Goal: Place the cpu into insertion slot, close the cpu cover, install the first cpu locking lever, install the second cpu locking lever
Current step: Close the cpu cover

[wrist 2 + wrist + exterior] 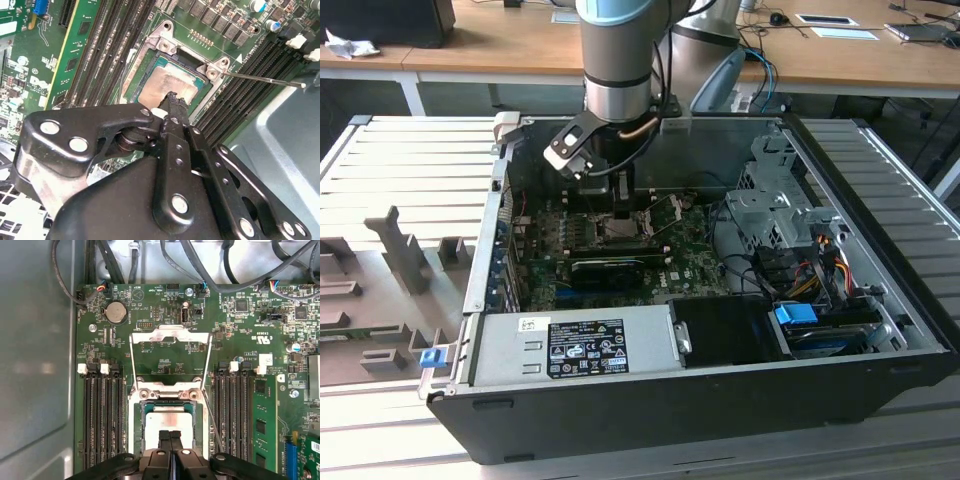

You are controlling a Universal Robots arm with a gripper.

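Placement looks done, we judge: the cpu (pixel 167 419) lies flat in the slot (pixel 136 422), in the far half of the case (pixel 720 400). The gripper (pixel 170 436) has its fingers pressed together with nothing between them, and the tips touch the chip's top as far as we can tell. The cover (pixel 170 333) is swung back, open. One lever (pixel 262 79) juts free beside the slot. Closing the cover is the step in hand, we think. It calls for lifting the tips clear, then pushing the frame down over the chip.

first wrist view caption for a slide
Shut gripper over the cpu lying in the insertion slot, cpu cover open.
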